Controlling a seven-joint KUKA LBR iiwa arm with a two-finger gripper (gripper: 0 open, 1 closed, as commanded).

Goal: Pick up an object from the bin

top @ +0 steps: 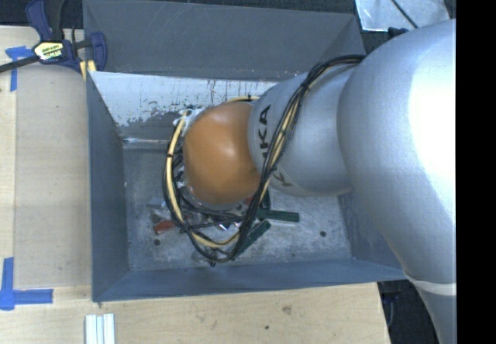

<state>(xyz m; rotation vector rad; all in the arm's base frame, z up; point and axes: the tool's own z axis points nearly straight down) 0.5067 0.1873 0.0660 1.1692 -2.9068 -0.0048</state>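
Observation:
My gripper (208, 216) is low in the middle of the bin, just above the floor, and mostly hidden under the arm's orange cover and cable loops. A small red piece (162, 226) lies on the bin floor just left of it. A dark green elongated thing (280, 217) lies to its right, with one end running under the cables toward the front. What sits directly beneath the gripper is hidden.
The arm comes in from the right and covers the right half of the bin. Yellow and black cables loop round the orange cover down to the floor. The bin's sloped walls rise close on all sides, and bare floor shows at the left.

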